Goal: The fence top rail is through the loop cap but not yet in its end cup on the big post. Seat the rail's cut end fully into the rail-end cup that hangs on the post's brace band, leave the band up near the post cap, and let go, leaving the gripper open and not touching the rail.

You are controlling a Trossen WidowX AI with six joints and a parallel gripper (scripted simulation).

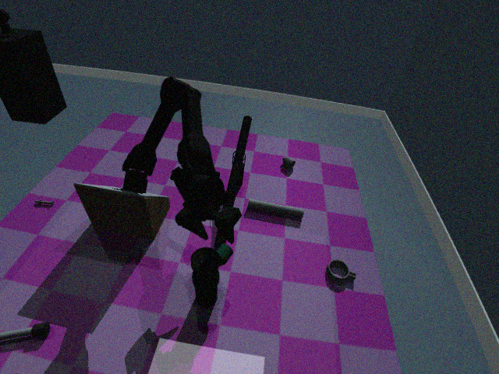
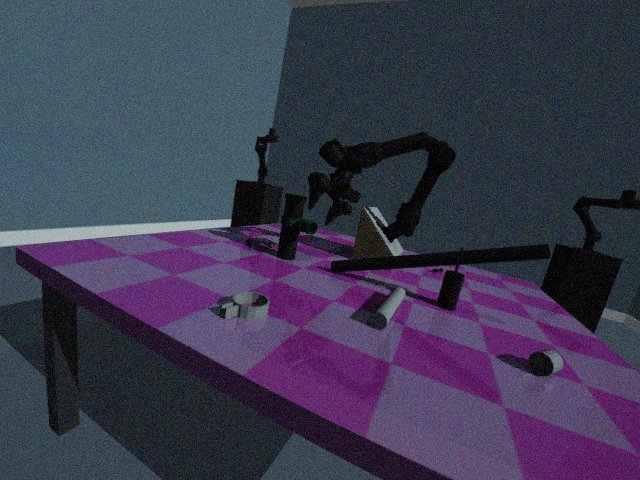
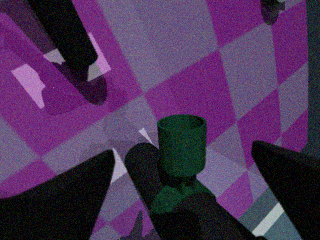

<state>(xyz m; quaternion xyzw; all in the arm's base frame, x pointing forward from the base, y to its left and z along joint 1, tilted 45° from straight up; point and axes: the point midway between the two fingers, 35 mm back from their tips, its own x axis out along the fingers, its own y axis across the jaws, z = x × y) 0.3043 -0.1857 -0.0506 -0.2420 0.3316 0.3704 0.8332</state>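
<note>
The dark top rail (image 1: 242,140) (image 2: 439,257) (image 3: 62,32) slopes down toward the post, passing over the short post (image 2: 450,290) at the thin loop. Its near end is apart from the green rail-end cup (image 1: 224,252) (image 2: 309,226) (image 3: 182,147), below cup height. The cup hangs on a green band (image 3: 172,197) around the upper part of the big dark post (image 1: 205,277) (image 2: 287,248). My gripper (image 1: 218,238) (image 2: 320,214) (image 3: 182,152) is open and empty, close above the cup, fingers on either side of it in the wrist view. Contact cannot be told. The rail's near end is hidden in the top view.
A wedge block (image 1: 132,221) stands by the arm's base. A pale cylinder (image 1: 274,209) (image 2: 390,307), a ring clamp (image 2: 251,305) and a small cap (image 1: 288,162) (image 2: 549,362) lie on the checkered table. A dark-headed rod (image 1: 24,333) lies near the left edge of the top view.
</note>
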